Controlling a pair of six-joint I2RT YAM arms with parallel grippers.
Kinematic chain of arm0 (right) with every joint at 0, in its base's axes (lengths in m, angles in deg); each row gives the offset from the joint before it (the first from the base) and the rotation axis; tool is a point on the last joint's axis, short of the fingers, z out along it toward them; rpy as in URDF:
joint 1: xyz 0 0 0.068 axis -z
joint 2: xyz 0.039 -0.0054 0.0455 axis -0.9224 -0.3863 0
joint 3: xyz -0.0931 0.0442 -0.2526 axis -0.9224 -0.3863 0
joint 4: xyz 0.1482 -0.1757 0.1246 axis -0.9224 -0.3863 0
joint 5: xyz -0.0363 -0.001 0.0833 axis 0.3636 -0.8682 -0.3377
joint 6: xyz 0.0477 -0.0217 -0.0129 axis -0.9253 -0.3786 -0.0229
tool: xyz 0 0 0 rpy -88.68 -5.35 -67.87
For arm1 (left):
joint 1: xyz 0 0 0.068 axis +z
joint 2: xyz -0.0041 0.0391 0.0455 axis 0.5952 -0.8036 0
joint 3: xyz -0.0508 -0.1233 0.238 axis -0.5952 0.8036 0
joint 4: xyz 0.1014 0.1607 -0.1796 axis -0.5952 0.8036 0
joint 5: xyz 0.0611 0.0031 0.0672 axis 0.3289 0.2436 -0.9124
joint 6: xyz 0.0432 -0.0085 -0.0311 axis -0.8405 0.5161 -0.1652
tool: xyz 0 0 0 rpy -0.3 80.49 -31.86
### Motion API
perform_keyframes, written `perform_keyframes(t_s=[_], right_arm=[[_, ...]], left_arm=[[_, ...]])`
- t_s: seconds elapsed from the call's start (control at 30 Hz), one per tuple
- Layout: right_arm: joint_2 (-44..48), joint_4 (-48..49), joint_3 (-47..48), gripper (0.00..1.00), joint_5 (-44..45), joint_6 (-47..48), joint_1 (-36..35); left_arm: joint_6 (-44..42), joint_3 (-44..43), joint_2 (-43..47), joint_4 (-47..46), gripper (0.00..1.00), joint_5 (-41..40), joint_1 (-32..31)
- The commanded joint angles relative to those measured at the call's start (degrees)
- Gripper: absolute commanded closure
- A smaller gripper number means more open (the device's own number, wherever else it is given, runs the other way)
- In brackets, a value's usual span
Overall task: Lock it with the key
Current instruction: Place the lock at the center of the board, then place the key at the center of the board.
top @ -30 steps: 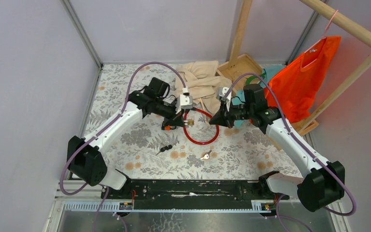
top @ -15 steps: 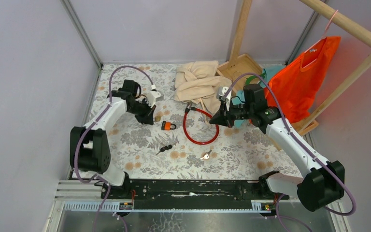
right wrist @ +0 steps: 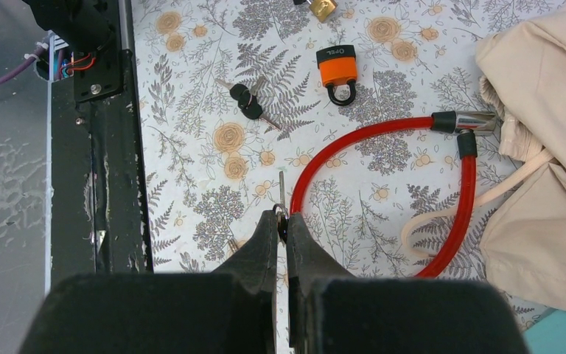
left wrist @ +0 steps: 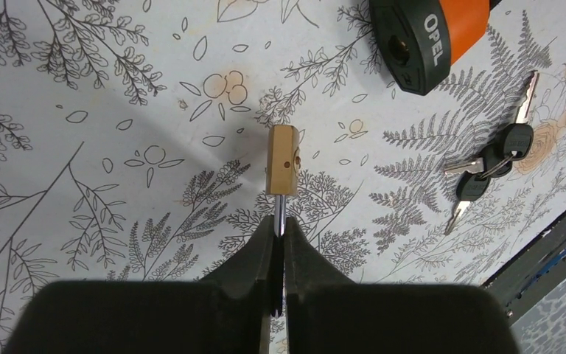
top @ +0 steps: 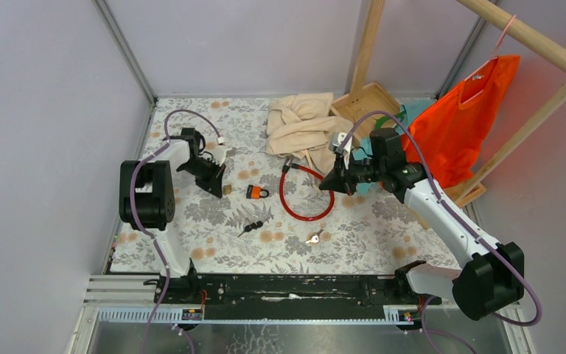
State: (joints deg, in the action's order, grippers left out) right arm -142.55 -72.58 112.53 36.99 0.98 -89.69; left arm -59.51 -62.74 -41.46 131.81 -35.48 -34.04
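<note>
Left gripper (left wrist: 280,225), low centre of its wrist view, is clamped shut on a thin metal stem of the small brass padlock (left wrist: 283,158), which sticks out just beyond the fingertips. Right gripper (right wrist: 282,219) is pinched shut on a small key (right wrist: 281,184), its blade pointing up the frame. Farther out lie the black-headed keys (left wrist: 497,158), then the orange padlock (left wrist: 420,37) at upper right. The red cable lock (right wrist: 368,133) curves just beside the right fingers. Seen from overhead, the two arms stand well apart. Likely trouble: such slim grips could let padlock or key swivel when blade meets keyway, so it misses or drops
</note>
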Motion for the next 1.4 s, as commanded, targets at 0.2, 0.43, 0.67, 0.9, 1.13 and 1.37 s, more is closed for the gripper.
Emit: perform_keyframes(t_s=[0.2, 0.43, 0.67, 0.9, 1.13, 1.37], right_arm=[[-0.4, 1.4, 1.8, 1.0, -0.4, -0.1, -0.9], [-1.0, 2.0, 1.6, 1.0, -0.3, -0.7, -1.8], [-3.9, 6.0, 1.1, 1.0, 4.2, -4.1, -8.5], [-9.9, 8.5, 4.2, 1.0, 7.7, -7.7, -16.5], [-13.3, 11.4, 7.0, 0.97, 9.8, -11.3, -20.5], [-16.7, 7.9, 16.1, 0.98, 4.2, -13.8, -20.6]], left_arm=[[-2.5, -3.1, -4.1, 1.1, 0.66, -2.9, 3.6], [-2.4, -2.8, -1.4, -1.2, 0.33, -4.5, 4.7], [-1.4, -0.8, 7.5, -4.9, 0.14, -3.7, 4.9], [6.5, 4.6, 20.0, -14.1, 0.06, 2.3, 4.9], [11.7, 12.2, 33.8, -23.1, 0.03, 19.6, 4.9], [0.5, 13.7, 37.2, -14.7, 0.13, 34.6, -2.4]])
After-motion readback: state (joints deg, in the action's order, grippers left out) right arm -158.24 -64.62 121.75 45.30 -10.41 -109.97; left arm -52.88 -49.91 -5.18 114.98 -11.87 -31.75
